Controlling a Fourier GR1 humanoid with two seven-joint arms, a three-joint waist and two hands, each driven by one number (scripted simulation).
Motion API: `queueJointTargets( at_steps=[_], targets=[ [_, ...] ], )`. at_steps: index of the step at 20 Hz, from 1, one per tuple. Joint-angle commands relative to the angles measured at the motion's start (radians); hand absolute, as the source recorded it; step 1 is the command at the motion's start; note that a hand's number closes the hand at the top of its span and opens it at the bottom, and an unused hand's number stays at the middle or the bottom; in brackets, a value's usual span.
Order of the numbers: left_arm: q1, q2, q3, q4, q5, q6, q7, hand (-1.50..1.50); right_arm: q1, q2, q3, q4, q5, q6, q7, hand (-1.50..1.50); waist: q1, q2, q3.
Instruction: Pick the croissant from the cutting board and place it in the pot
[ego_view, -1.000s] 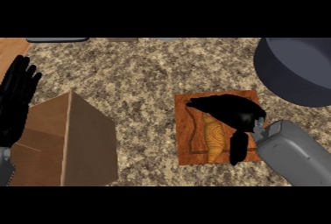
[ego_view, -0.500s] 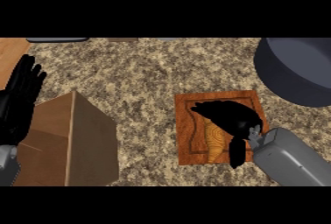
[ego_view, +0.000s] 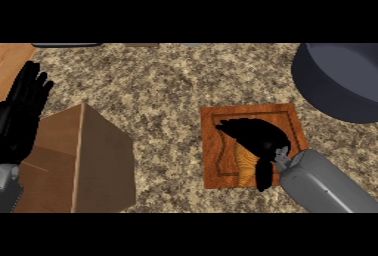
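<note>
Head view: the speckled desk (ego_view: 162, 90) fills the scene, and every place here is given from the cutting board (ego_view: 251, 145), which lies right of the desk's middle. The grey pot (ego_view: 339, 82) sits up and to the right of the board, near its far right corner and cut off by the view's edge, so its opening cannot be judged. A brown cardboard box (ego_view: 77, 160) stands well to the left of the board. Beyond it, at the left edge, the left hand (ego_view: 22, 107) rests with fingers straight and apart, holding nothing.

Over the last second the right hand (ego_view: 255, 137) has slid from the board's right part toward its middle and has sunk onto the croissant (ego_view: 245, 162), while the forearm has drawn in nearer the board's lower right corner. Its fingers now drape over the pastry's upper part and the thumb runs down its right flank, but they are still nearly straight, not yet curled about it. I judge the grasp is closing and the lift comes next.

Only the upper part of the croissant is hidden under the black hand; the pastry's tan lower part shows at the board's lower middle. Whether it has left the wood cannot be told.
</note>
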Motion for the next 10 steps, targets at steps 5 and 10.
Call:
queueJointTargets(
  at_steps=[5,10],
  targets=[
    [-0.028,-0.090,-0.048,0.072,-0.028,0.043,-0.032,0.00,-0.034,0.079,0.002,0.157,0.078,-0.034,-0.029,-1.50,0.001,0.015,-0.029],
    [0.007,-0.072,-0.048,0.045,0.003,0.035,-0.047,0.00,0.013,0.010,0.074,0.124,0.147,-0.053,-0.184,1.50,0.002,0.013,-0.029]
  ],
)
